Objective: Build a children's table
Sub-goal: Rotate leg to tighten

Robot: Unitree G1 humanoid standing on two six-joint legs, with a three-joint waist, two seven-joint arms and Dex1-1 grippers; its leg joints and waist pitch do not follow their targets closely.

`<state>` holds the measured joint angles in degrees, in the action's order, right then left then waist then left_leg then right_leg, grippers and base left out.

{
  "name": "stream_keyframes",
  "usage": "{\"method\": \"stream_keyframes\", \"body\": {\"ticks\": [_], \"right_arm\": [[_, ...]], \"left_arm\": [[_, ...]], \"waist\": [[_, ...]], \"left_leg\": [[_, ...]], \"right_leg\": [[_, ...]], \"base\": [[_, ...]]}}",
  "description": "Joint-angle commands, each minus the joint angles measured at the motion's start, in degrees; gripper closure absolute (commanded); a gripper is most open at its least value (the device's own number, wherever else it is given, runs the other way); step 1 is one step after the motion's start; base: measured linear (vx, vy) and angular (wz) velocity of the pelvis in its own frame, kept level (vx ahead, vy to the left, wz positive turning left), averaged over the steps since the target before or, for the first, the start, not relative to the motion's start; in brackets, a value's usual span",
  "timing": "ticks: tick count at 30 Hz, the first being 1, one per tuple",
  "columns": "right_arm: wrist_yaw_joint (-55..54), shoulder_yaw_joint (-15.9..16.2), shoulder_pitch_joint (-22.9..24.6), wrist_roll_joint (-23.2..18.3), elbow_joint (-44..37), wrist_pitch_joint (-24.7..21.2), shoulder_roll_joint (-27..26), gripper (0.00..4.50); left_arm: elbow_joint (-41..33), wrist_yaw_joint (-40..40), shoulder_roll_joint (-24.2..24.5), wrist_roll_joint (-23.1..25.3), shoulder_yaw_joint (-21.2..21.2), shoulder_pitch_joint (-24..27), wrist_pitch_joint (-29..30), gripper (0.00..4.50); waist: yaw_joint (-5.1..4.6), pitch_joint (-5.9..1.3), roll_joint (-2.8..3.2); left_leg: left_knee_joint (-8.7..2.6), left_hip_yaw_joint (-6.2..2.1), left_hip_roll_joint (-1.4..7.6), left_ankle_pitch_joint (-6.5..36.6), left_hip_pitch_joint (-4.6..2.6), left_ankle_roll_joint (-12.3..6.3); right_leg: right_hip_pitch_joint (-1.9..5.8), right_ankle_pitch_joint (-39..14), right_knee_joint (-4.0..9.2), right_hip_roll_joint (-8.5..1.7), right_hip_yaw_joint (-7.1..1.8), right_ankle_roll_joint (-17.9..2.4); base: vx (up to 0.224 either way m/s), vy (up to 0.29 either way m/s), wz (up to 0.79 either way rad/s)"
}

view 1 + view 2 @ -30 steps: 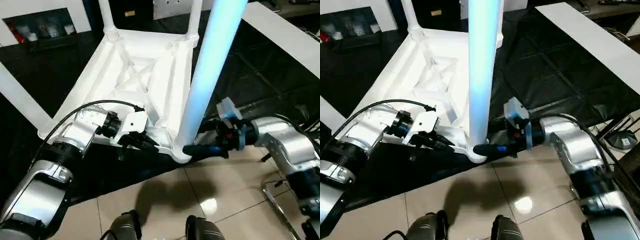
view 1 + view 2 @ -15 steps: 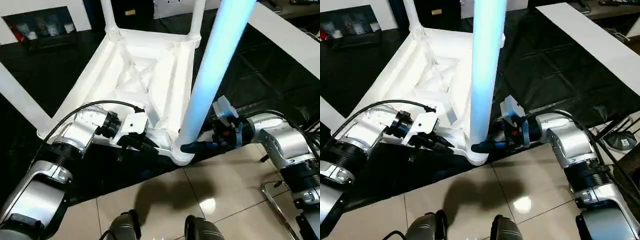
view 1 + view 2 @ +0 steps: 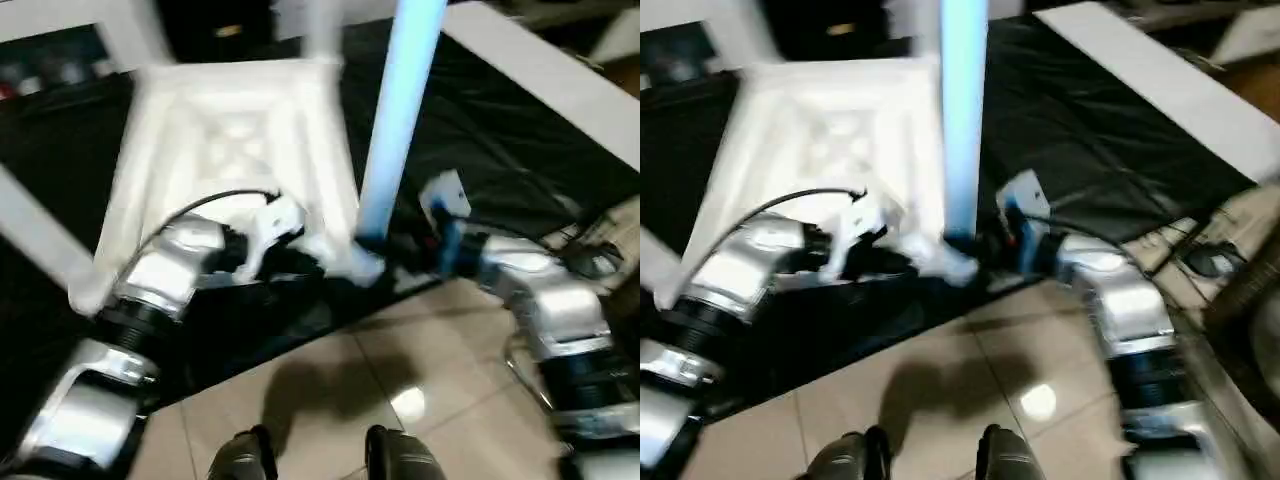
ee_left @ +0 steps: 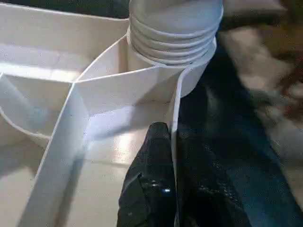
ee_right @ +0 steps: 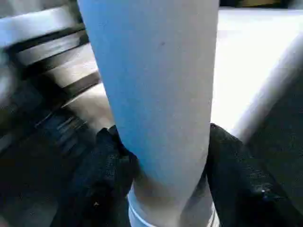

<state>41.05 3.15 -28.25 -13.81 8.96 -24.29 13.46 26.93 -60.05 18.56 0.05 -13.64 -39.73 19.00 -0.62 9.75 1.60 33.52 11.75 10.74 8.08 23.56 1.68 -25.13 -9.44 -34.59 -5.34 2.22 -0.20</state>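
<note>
The children's table (image 3: 235,140) lies upside down on the black work surface (image 3: 520,120), ribbed underside up, and a leg (image 3: 398,110) stands upright in the near corner socket (image 4: 175,28) — the fitting of that leg looks to be the step in hand. The left gripper (image 4: 173,156) is pinched tight on the thin rim wall beside the socket, steadying the top. The right gripper (image 5: 163,156) straddles the leg's base, one black finger on either side, seemingly gripping it. Next, the leg likely needs seating firmly home — the rim held fast meanwhile.

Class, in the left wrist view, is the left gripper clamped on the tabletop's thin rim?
Yes, its black fingers pinch the rim from both sides.
</note>
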Motion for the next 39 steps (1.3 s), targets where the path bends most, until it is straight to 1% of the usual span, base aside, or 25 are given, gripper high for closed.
{"method": "stream_keyframes", "body": {"ticks": [1, 2, 4, 5, 6, 8, 9, 11, 12, 14, 15, 17, 19, 20, 21, 22, 25, 27, 28, 31, 34, 36, 37, 38, 39], "right_arm": [[-5.2, 5.3, 0.1, 0.1, 1.7, -2.3, -5.8, 2.51], [-9.9, 4.4, -0.5, 1.2, 2.8, -2.0, -8.4, 2.51], [-15.8, 2.9, -1.7, 2.4, 4.8, -1.6, -11.4, 2.51], [-15.8, 2.9, -1.7, 2.4, 4.8, -1.6, -11.4, 2.51], [-21.8, 0.7, -3.9, 2.9, 8.1, -0.4, -14.7, 2.51], [-24.0, -0.2, -5.0, 3.3, 9.8, 0.7, -16.1, 2.51], [-26.2, -0.7, -5.8, 4.6, 11.0, 2.3, -16.9, 1.95], [-27.6, -1.1, -5.9, 6.0, 11.6, 4.2, -17.3, 1.81], [-26.8, -1.2, -5.7, 6.1, 11.3, 5.0, -17.0, 1.72], [-23.9, -1.0, -5.0, 5.3, 10.1, 5.7, -15.9, 1.52], [-21.9, -0.9, -4.3, 5.1, 8.9, 6.1, -14.5, 1.52], [-16.9, 0.4, -2.8, 5.2, 6.5, 6.8, -10.6, 1.31], [-14.9, 0.2, -2.2, 4.5, 5.4, 6.7, -9.0, 1.08], [-12.4, 0.0, -1.7, 3.6, 4.3, 6.9, -7.5, 0.99], [-7.3, -0.2, -0.7, 2.1, 2.0, 7.5, -4.1, 0.99], [-5.5, -0.4, -0.4, 1.6, 1.3, 7.7, -3.0, 0.76], [5.0, -0.9, 1.0, -1.1, -1.5, 8.4, 3.4, 0.62], [10.9, -1.3, 1.4, -3.3, -2.3, 8.3, 6.9, 0.54], [11.4, -1.3, 1.5, -3.5, -2.4, 8.3, 7.2, 0.54], [22.5, 0.0, 1.8, -5.9, -2.4, 9.2, 13.2, 0.54], [27.4, 1.3, 1.6, -6.2, -1.7, 10.1, 15.4, 0.54], [32.1, 2.9, 0.6, -5.8, 0.1, 10.8, 17.2, 0.54], [32.6, 3.1, 0.5, -5.8, 0.3, 10.9, 17.3, 0.54], [33.6, 3.5, 0.2, -5.6, 0.8, 11.2, 17.6, 0.81], [37.8, 5.4, -1.2, -4.9, 3.1, 12.2, 18.5, 0.89]], "left_arm": [[-3.2, 6.4, -5.9, -2.6, 1.2, -0.2, 0.7, 4.5], [-3.3, 9.9, -7.4, -1.7, 1.7, -0.3, 1.6, 4.5], [-3.4, 13.9, -9.1, -0.4, 1.9, -0.6, 2.2, 4.5], [-3.4, 13.9, -9.1, -0.4, 1.9, -0.6, 2.2, 4.5], [-1.7, 18.2, -10.8, 0.8, 2.2, -1.5, 0.9, 4.5], [-0.7, 20.1, -11.3, 1.7, 2.0, -1.8, 0.2, 4.5], [-0.4, 21.1, -11.5, 2.5, 1.9, -2.0, -0.1, 4.5], [-0.9, 21.0, -11.0, 3.4, 1.4, -1.7, -0.3, 4.5], [-1.3, 20.0, -10.6, 3.4, 1.3, -1.4, -0.6, 4.5], [-1.6, 18.4, -9.8, 3.1, 1.1, -0.9, -1.3, 4.5], [-1.6, 17.3, -9.1, 2.9, 1.0, -0.4, -1.4, 4.5], [-1.3, 13.9, -7.5, 2.4, 0.3, 0.5, -3.2, 4.5], [-1.2, 12.3, -6.9, 2.0, 0.1, 1.0, -3.9, 4.5], [-1.2, 10.7, -6.4, 1.4, 0.0, 1.4, -4.7, 4.5], [-1.4, 6.4, -5.2, 0.2, -0.5, 2.3, -6.7, 4.5], [-1.4, 5.2, -4.7, -0.1, -0.6, 2.6, -7.1, 4.5], [-1.5, -3.7, -1.9, -1.6, -2.3, 3.8, -11.0, 4.5], [-1.1, -8.3, 0.1, -1.9, -3.5, 3.9, -13.0, 4.5], [-1.0, -8.7, 0.2, -2.0, -3.6, 3.8, -13.1, 4.5], [-0.1, -17.4, 3.2, -2.5, -5.7, 3.2, -15.5, 4.5], [0.7, -20.6, 4.6, -1.8, -7.0, 2.4, -17.1, 4.5], [1.9, -23.4, 5.6, -1.0, -8.2, 1.3, -18.8, 4.5], [2.0, -23.7, 5.7, -0.9, -8.4, 1.1, -19.0, 4.5], [2.3, -24.2, 5.8, -0.7, -8.6, 0.9, -19.3, 4.5], [3.6, -26.1, 6.0, -0.2, -9.3, -0.4, -20.9, 4.5]], "waist": [[0.02, -3.47, -1.11], [-0.32, -3.37, -1.08], [-0.64, -3.61, -1.0], [-0.82, -3.66, -0.91], [-0.86, -3.75, -0.98], [-0.99, -3.78, -0.73], [-1.04, -3.77, -0.58], [-0.96, -3.94, -0.68], [-0.94, -3.94, -0.7], [-0.64, -4.12, -0.62], [-0.59, -4.11, -0.9], [-0.27, -4.13, -0.9], [-0.1, -4.26, -0.93], [-0.27, -4.27, -1.43], [-0.03, -4.35, -1.31], [-0.01, -4.4, -1.45], [0.31, -4.65, -1.34], [0.87, -4.69, -1.2], [1.01, -4.66, -1.15], [1.56, -4.34, -1.05], [2.25, -4.14, -0.9], [2.4, -4.05, -1.03], [2.4, -3.96, -1.11], [2.4, -3.94, -1.15], [2.4, -3.99, -1.31]], "left_leg": [[-4.76, -2.3, 1.37, 23.7, -1.49, 2.03], [-4.83, -2.49, 1.24, 24.1, -1.63, 2.03], [-5.19, -2.78, 1.04, 22.7, -1.58, 1.59], [-5.46, -2.83, 1.02, 22.2, -1.56, 1.02], [-5.67, -2.73, 1.08, 21.1, -1.51, 0.4], [-5.75, -2.56, 1.27, 21.5, -1.84, 0.0], [-5.74, -2.36, 1.3, 21.8, -2.01, -0.14], [-5.67, -2.05, 1.29, 21.0, -2.03, -0.7], [-5.65, -1.92, 1.28, 19.9, -1.84, -1.24], [-5.43, -1.6, 1.36, 18.6, -2.15, -2.18], [-5.42, -1.49, 1.38, 17.8, -2.0, -2.84], [-5.33, -1.46, 1.39, 17.0, -2.01, -3.47], [-5.15, -1.26, 1.32, 15.3, -1.94, -4.52], [-5.02, -1.17, 1.28, 14.0, -1.7, -5.26], [-4.88, -1.25, 1.22, 12.7, -1.54, -5.81], [-4.78, -1.14, 1.24, 12.3, -1.62, -6.28], [-4.4, -1.02, 1.35, 8.8, -1.56, -8.55], [-4.29, -0.96, 1.51, 7.4, -1.8, -9.93], [-4.3, -0.92, 1.59, 7.4, -1.93, -10.05], [-4.54, -0.89, 1.92, 9.2, -2.15, -9.28], [-4.79, -0.81, 2.27, 11.6, -2.51, -7.8], [-4.94, -0.83, 2.32, 13.3, -2.69, -6.49], [-4.92, -0.83, 2.27, 13.8, -2.62, -6.34], [-4.95, -0.85, 2.24, 14.0, -2.58, -6.06], [-4.93, -0.93, 2.19, 13.7, -2.35, -5.84]], "right_leg": [[1.84, -38.1, 6.21, -3.09, -1.45, -6.2], [1.85, -40.1, 6.67, -3.13, -1.29, -4.8], [2.21, -38.9, 6.96, -3.01, -1.21, -4.1], [2.3, -36.6, 7.01, -2.84, -1.17, -4.3], [2.38, -33.1, 6.91, -2.67, -1.28, -5.0], [2.08, -29.0, 6.8, -2.38, -1.38, -6.5], [1.96, -26.6, 6.66, -2.3, -1.52, -7.4], [2.07, -22.9, 6.4, -2.28, -1.73, -8.6], [2.25, -21.1, 6.23, -2.29, -1.82, -9.1], [2.28, -18.3, 6.09, -2.25, -2.0, -9.9], [2.43, -17.2, 6.0, -2.2, -2.0, -10.4], [2.62, -17.4, 5.98, -2.27, -1.99, -10.3], [2.77, -15.9, 5.96, -2.36, -2.09, -10.7], [2.91, -14.7, 5.76, -2.33, -2.08, -11.1], [3.18, -14.0, 5.54, -2.46, -2.07, -11.4], [3.18, -13.2, 5.51, -2.4, -2.1, -11.7], [3.44, -8.3, 4.77, -2.32, -2.13, -13.5], [3.4, -6.2, 4.48, -2.26, -2.02, -14.7], [3.34, -6.3, 4.47, -2.27, -2.03, -14.9], [3.15, -9.4, 4.66, -2.19, -1.91, -15.3], [2.7, -12.5, 4.89, -2.35, -2.06, -15.2], [2.57, -14.0, 5.09, -2.42, -2.15, -15.2], [2.55, -14.5, 5.15, -2.47, -2.17, -15.1], [2.64, -14.8, 5.13, -2.5, -2.18, -15.0], [2.81, -15.1, 5.12, -2.67, -2.13, -15.0]], "base": [[0.0, 0.0, 0.0], [0.0, 0.0, 0.0], [0.0, 0.0, 0.0], [0.0, 0.0, 0.0], [0.0, 0.0, 0.0], [0.0, 0.0, 0.0], [0.0, 0.0, 0.0], [0.0, 0.0, 0.0], [0.0, 0.0, 0.0], [0.0, 0.0, 0.0], [0.0, 0.0, 0.0], [0.0, 0.0, 0.0], [0.0, 0.0, 0.0], [0.0, 0.0, 0.0], [0.0, 0.0, 0.0], [0.0, 0.0, 0.0], [0.0, 0.0, 0.0], [0.0, 0.0, 0.0], [0.0, 0.0, 0.0], [0.0, 0.0, 0.0], [0.0, 0.0, 0.0], [0.0, 0.0, 0.0], [0.0, 0.0, 0.0], [0.0, 0.0, 0.0], [0.0, 0.0, 0.0]]}}
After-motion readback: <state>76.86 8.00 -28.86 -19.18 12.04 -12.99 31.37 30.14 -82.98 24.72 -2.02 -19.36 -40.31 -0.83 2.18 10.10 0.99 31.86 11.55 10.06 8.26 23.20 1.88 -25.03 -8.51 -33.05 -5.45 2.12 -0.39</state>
